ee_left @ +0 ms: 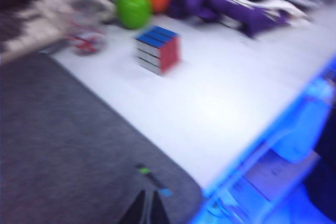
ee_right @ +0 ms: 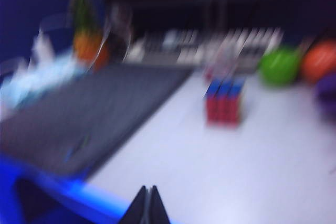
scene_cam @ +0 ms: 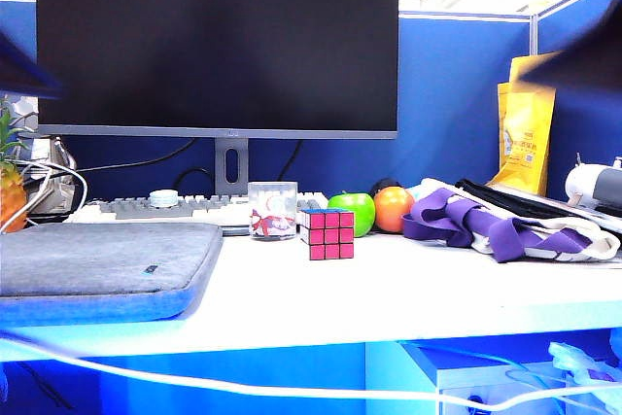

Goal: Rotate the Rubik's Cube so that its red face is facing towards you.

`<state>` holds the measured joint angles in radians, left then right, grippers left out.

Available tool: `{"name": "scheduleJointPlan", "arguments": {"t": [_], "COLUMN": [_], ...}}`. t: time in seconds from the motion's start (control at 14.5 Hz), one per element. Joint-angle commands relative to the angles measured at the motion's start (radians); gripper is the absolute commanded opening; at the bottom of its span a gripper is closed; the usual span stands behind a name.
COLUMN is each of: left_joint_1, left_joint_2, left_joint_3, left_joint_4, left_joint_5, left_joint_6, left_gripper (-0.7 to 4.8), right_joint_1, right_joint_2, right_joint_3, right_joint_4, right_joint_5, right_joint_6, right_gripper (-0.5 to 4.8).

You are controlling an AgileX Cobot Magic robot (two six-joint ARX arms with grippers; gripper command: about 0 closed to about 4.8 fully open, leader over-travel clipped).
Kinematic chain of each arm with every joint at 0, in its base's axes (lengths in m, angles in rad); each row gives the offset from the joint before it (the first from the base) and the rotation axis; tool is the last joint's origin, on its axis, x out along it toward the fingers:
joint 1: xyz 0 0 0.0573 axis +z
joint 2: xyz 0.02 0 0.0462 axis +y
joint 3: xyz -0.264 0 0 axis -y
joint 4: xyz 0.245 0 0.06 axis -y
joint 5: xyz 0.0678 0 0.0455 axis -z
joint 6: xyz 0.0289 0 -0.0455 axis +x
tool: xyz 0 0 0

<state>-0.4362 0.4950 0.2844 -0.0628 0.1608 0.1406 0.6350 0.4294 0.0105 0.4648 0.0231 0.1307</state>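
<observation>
Pinkish-red face (scene_cam: 331, 235) of the Rubik's Cube (scene_cam: 328, 233) looks toward the surface's (scene_cam: 408, 289) front edge. Left pincer (ee_left: 146, 205) and right pincer (ee_right: 147, 203) are both closed, empty, near that edge.

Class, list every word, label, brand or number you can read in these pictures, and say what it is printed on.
None can be read.
Yellow bag: print too small.
Monitor: logo on bezel too small.
Clear cup: red design, no legible words.
Keyboard: keys too small.
Both wrist views: blurred.
</observation>
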Motion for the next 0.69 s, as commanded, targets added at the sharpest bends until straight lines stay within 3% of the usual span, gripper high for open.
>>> {"name": "scheduleJointPlan", "arguments": {"t": [0.07,0.34,0.69], "left_joint_1": [0.140,0.291,0.425], "left_joint_2": [-0.146,-0.319,-0.473], "left_joint_3": [-0.076,-0.123,-0.123], "left_joint_4": [0.009,-0.044,-0.063], "left_joint_5": [0.012,0.019,0.020], "left_joint_6": [0.001,0.001,0.001], "left_gripper": [0.24,0.23,0.24], "right_joint_1": [-0.116,-0.259,-0.301], "right_joint_2": [-0.095,-0.247,-0.353], "right_joint_3": [-0.010,-0.010,-0.009], "right_joint_4": [0.003,0.002,0.003], "right_joint_5": [-0.003,0.001,0.001], "right_joint_6": [0.000,0.000,0.000], "right_gripper": [0.00,0.00,0.00]}}
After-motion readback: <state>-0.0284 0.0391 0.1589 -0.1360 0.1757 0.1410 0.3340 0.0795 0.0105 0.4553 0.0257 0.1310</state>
